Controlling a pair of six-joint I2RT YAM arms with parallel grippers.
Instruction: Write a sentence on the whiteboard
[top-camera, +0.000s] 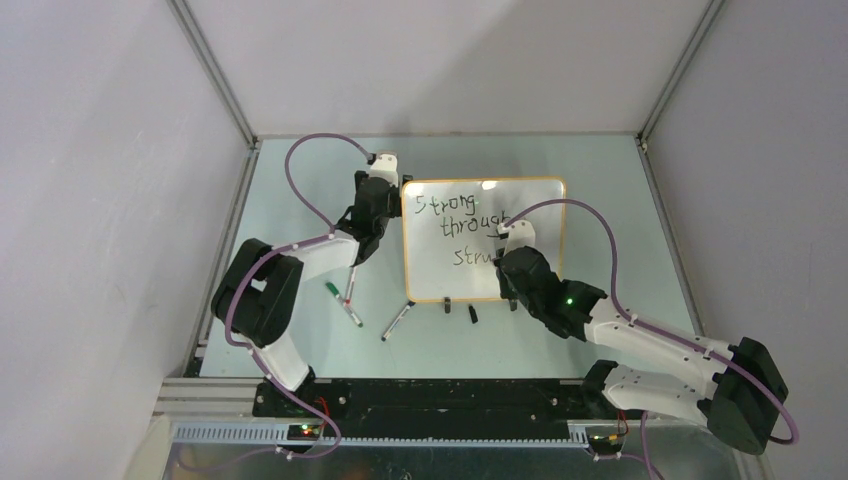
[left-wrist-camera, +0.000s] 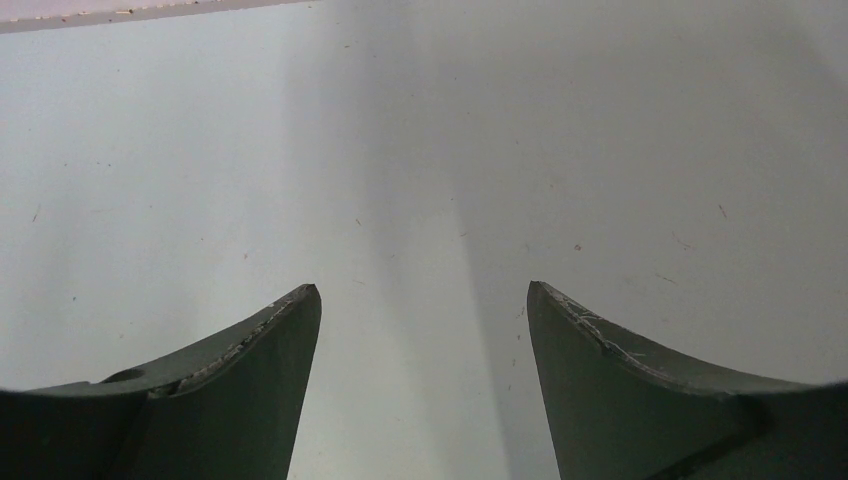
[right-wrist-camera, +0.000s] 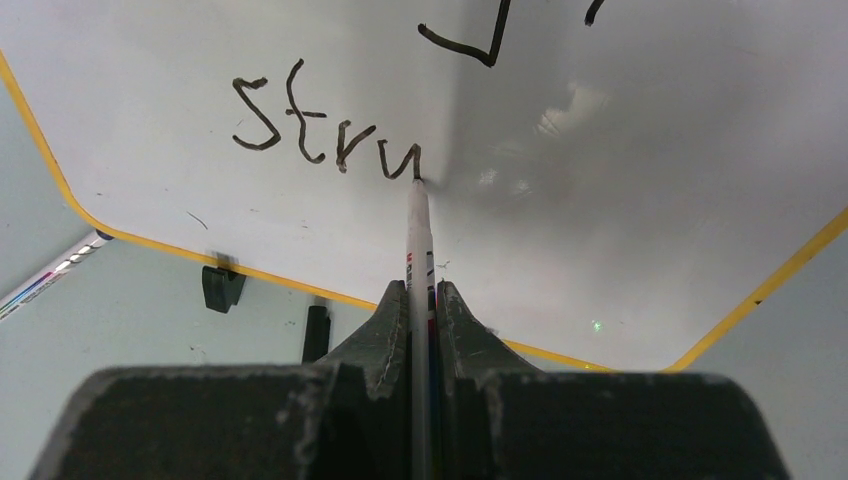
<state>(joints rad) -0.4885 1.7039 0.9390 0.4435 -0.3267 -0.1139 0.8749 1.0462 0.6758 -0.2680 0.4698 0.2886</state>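
Right tool (right-wrist-camera: 421, 292) clamps a slim white marker (right-wrist-camera: 417, 225), tip touching the glossy orange-rimmed whiteboard (right-wrist-camera: 620, 180) at 12 o'clock, where the sentence (right-wrist-camera: 325, 135) ends "stru". Left tool (left-wrist-camera: 424, 300) stands with jaws apart.

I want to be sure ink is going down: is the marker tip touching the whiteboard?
Touching. The right wrist view shows the marker tip meeting the whiteboard at the end of the last letter of the sentence, with no gap.
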